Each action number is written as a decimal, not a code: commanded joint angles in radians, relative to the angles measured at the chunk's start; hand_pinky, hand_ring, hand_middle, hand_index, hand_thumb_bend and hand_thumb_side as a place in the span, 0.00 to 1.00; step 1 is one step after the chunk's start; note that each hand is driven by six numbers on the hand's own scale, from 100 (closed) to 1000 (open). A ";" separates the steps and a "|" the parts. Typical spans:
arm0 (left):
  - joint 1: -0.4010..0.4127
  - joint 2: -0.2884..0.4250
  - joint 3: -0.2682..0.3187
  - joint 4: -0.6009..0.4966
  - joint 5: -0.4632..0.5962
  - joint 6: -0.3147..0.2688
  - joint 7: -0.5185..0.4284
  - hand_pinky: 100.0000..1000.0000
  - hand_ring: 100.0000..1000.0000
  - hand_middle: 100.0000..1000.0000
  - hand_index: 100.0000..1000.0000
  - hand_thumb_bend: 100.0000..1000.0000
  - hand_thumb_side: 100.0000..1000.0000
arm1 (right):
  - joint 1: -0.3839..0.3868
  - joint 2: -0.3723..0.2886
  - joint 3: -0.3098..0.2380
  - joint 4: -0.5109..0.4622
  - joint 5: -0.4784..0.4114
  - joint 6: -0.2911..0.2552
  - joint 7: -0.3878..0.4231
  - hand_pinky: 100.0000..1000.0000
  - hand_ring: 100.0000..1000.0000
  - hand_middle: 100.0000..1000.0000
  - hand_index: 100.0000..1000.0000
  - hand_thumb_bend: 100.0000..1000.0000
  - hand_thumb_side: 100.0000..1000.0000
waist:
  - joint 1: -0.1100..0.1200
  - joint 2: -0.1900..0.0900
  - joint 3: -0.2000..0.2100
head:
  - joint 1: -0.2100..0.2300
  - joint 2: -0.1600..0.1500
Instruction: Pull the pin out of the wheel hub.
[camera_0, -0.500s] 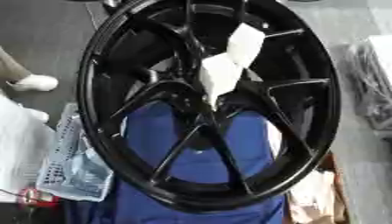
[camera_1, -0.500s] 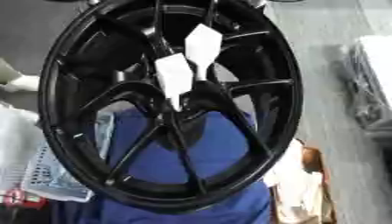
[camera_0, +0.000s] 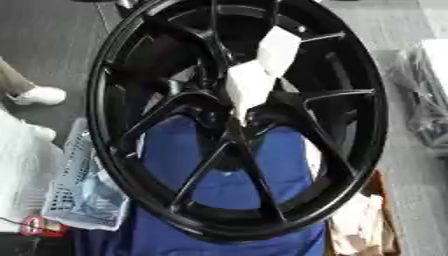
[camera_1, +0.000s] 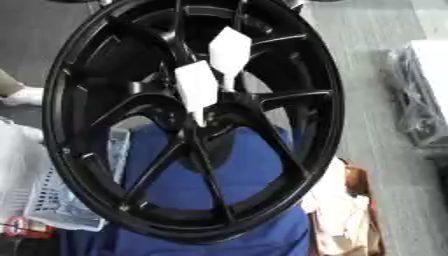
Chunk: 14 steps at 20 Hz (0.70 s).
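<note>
2 white tags (camera_0: 249, 87) over black wheel hub (camera_0: 232, 125) centre; hands unseen.

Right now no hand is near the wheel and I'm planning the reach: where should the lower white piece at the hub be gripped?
Likely its wide middle, coming straight at the open face of the wheel. The lower white piece tapers to a tip at the hub, where spokes crowd in. Whether it is the pin, I cannot tell.

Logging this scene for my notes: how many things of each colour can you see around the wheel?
Black: 1, the wheel hub
White: 2, tags at its centre
Blue: 1, cloth behind the spokes
Pale: 1, mesh basket
Total: 5
</note>
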 joint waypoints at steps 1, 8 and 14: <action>-0.007 0.018 0.015 -0.015 -0.001 -0.001 0.001 0.82 0.75 0.78 0.74 0.25 0.74 | -0.012 -0.034 -0.014 -0.010 -0.005 0.000 0.002 0.83 0.80 0.74 0.82 0.19 0.24 | 0.003 -0.014 -0.001 | 0.002 -0.006; -0.010 0.018 0.013 -0.015 0.001 0.003 0.000 0.82 0.75 0.78 0.74 0.25 0.74 | -0.007 -0.046 0.037 -0.025 0.032 0.001 0.056 0.84 0.82 0.76 0.83 0.24 0.23 | 0.000 -0.012 0.001 | -0.002 -0.006; -0.013 0.019 0.012 -0.015 0.004 0.003 0.000 0.82 0.75 0.78 0.74 0.25 0.74 | 0.010 -0.069 0.086 -0.078 0.083 -0.033 0.143 0.86 0.87 0.82 0.87 0.41 0.12 | -0.005 -0.013 0.004 | -0.007 -0.009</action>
